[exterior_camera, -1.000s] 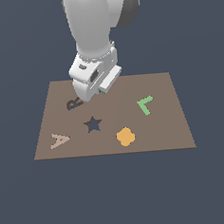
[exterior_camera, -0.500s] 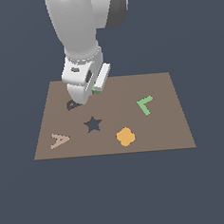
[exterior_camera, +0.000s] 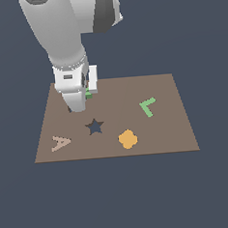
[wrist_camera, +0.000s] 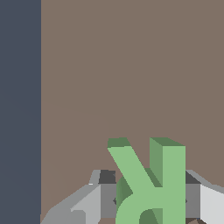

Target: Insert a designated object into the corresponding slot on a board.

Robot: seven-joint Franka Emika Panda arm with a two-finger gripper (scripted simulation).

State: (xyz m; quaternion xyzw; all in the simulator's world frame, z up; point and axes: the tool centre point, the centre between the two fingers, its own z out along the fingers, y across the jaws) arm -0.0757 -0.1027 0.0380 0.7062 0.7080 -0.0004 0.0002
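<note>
Fingers [wrist_camera: 103, 199] clamped on green R [wrist_camera: 151, 183], legs poking past tips for insertion. Slot hidden under gripper [exterior_camera: 79, 105], not yet aligned over it. Board [exterior_camera: 157, 88] just below.

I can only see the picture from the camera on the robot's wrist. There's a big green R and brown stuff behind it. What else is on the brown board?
Observer: On the board there is a dark star shape, which your view misses.
Operator: Any other colours?
Observer: Yes, an orange blob lies near the front edge, right of the star in the exterior view.
Operator: Is my R the only green thing?
Observer: No. A green L-shaped piece lies further toward the exterior view's right, away from the hand that grips your green R.
</note>
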